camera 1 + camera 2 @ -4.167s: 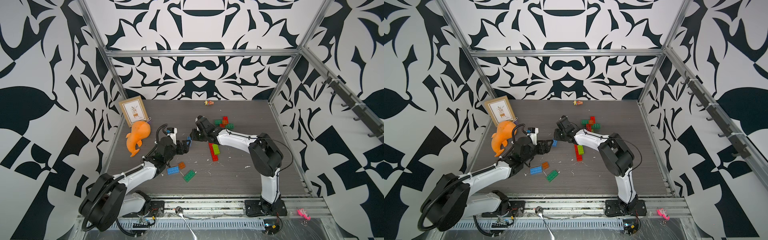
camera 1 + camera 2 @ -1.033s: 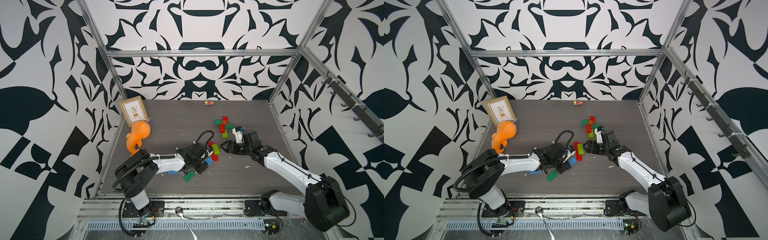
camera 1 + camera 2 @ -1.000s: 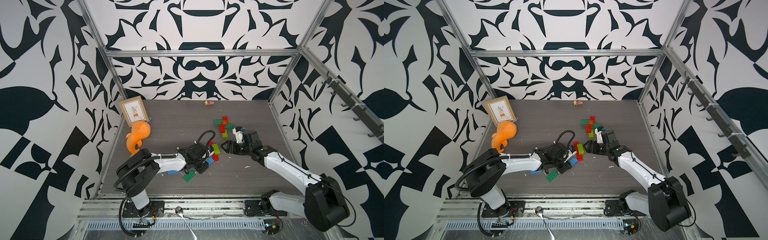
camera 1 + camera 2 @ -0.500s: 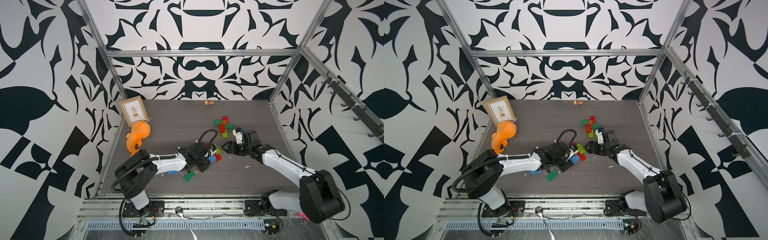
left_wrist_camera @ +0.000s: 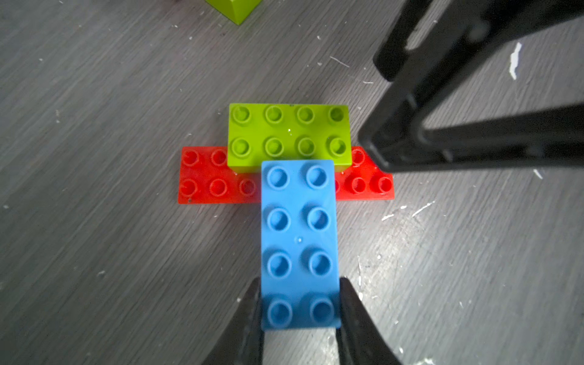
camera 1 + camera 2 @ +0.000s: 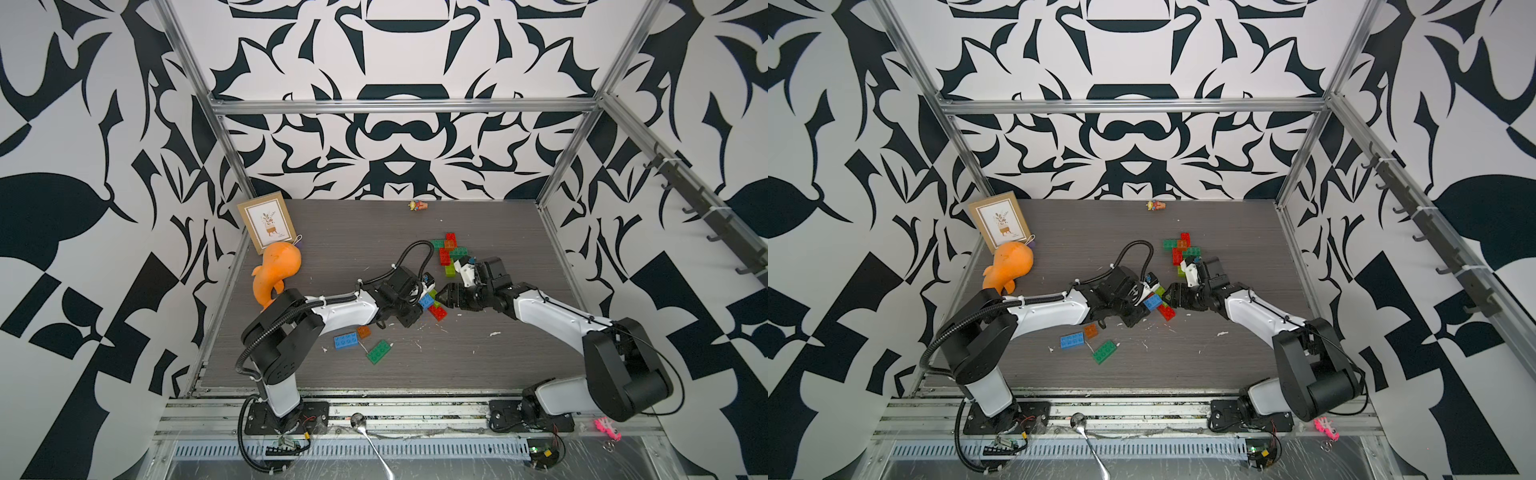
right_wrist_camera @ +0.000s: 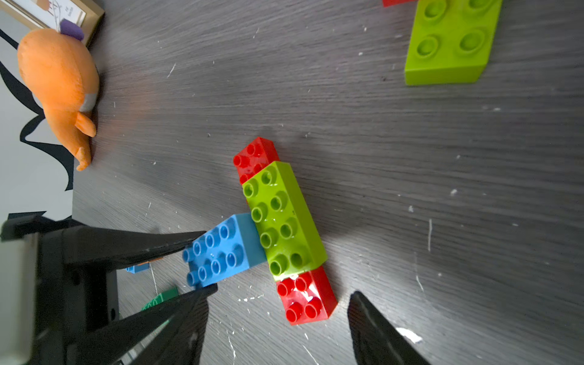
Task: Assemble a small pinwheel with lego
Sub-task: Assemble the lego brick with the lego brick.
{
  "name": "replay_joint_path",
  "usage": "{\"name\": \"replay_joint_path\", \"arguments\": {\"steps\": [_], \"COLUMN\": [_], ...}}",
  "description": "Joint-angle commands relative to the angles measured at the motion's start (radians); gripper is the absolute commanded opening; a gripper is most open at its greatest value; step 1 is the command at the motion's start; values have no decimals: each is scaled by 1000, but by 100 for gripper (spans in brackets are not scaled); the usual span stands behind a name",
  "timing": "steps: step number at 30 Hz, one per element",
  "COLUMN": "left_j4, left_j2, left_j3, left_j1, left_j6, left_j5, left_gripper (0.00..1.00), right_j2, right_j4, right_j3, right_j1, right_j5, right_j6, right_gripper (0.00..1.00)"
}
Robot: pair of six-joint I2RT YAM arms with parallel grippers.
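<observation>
My left gripper (image 5: pixel 300 281) clamped the blue brick (image 5: pixel 298 227) crosswise over the red brick (image 5: pixel 205 180); right gripper (image 6: pixel 444 297) gaped alongside, probably for bracing.

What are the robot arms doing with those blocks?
They are snapping bricks together. The left hand grips a blue brick and holds it across the red base, right against the lime brick stuck on top. The right hand hovers open beside the red end. A dark green brick lies loose nearby.
</observation>
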Motion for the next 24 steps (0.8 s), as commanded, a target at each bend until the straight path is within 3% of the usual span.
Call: {"name": "replay_joint_path", "arguments": {"steps": [1,24], "left_j4": [-42,-36], "left_j2": [13,45], "left_j3": [10,26], "left_j1": [1,1], "left_j6": [19,-41], "left_j5": [38,48], "left_gripper": [29,28], "right_j2": [0,44], "right_j4": [16,-36], "right_j3": [36,74], "right_j1": [11,63], "right_j5": [-8,80], "right_j6": [-21,-61], "right_gripper": [73,69]}}
